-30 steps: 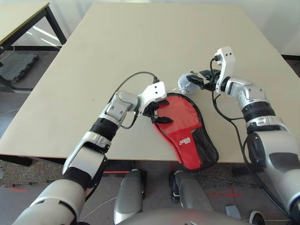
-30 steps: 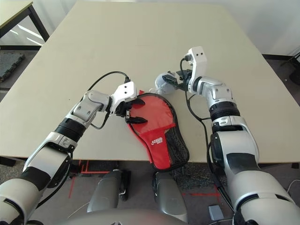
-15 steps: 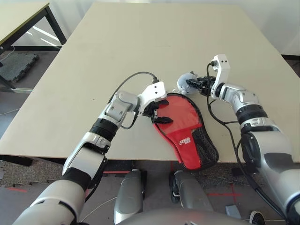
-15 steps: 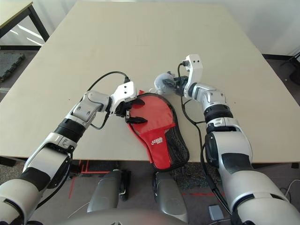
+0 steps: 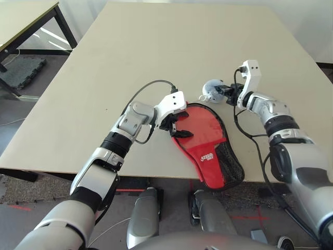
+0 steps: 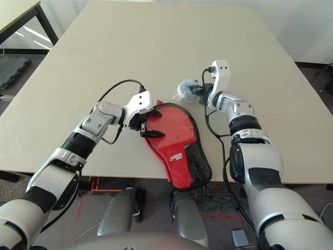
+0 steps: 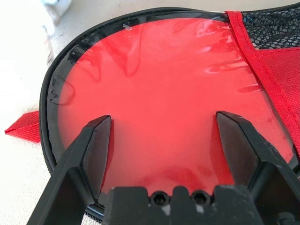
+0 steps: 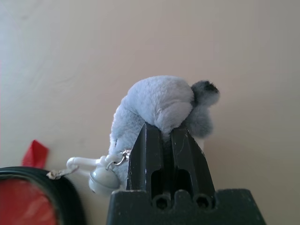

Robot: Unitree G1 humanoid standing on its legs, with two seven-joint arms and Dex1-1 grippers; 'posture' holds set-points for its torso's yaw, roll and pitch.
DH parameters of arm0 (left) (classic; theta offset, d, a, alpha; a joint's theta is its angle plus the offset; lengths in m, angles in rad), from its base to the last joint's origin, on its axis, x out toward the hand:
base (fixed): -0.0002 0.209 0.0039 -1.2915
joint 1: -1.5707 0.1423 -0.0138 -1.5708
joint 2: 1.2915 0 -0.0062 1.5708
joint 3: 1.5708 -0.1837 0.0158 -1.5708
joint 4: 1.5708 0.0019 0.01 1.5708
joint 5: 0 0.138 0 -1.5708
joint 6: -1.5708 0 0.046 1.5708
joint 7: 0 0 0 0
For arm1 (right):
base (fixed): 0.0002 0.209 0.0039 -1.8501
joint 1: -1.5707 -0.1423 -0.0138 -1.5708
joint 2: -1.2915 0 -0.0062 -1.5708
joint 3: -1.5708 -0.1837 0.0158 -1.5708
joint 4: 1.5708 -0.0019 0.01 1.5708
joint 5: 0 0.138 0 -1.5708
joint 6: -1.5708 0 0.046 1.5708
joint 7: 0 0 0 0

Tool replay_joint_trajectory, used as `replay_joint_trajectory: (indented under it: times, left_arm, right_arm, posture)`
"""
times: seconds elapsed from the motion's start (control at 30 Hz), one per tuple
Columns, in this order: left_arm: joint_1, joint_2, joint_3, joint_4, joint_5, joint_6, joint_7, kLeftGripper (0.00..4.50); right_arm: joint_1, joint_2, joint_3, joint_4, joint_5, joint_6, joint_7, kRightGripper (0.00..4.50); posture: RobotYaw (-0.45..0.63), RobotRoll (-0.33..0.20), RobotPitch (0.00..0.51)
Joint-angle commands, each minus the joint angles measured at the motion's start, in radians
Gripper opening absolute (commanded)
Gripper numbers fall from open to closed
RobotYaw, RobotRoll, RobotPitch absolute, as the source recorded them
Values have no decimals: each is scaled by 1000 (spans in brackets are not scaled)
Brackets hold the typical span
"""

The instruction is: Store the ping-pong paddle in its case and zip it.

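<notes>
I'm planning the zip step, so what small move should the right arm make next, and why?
Probably pull the grey fluffy charm along the rim of the case. The right gripper is shut on it, a white clasp links it to the zip edge, and the open left gripper steadies the case.

Beige table [image 5: 156, 47], grey-white plush charm [image 8: 157, 105] with white clasp [image 8: 96, 173], second table [image 5: 23, 13] beyond, dark floor mat [image 5: 21, 70]

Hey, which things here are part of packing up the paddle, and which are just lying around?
Part of the job:
case
grey plush tag clipped at the case's rim, with the right gripper shut on it
left gripper, open over the case

Lying about:
side table
floor mat
</notes>
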Motion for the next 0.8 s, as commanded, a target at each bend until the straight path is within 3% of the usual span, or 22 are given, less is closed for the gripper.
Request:
replay_joint_trajectory:
  times: [0.03, 0.5, 0.8]
  left_arm:
    - [37, 1, -34, 30, 29, 20, 1, 4500]
    - [24, -2, -39, 44, 32, 14, -3, 4500]
    - [6, -26, -48, 70, 35, 1, -4, 4500]
  right_arm:
    - [-1, -45, -29, 21, -7, -29, -21, 6]
    - [137, -205, 21, -105, -31, 65, 228, 6]
    - [335, -337, 68, -440, 13, 273, 467, 6]
  posture:
    - [88, 0, 127]
    - [72, 0, 134]
    - [49, 0, 137]
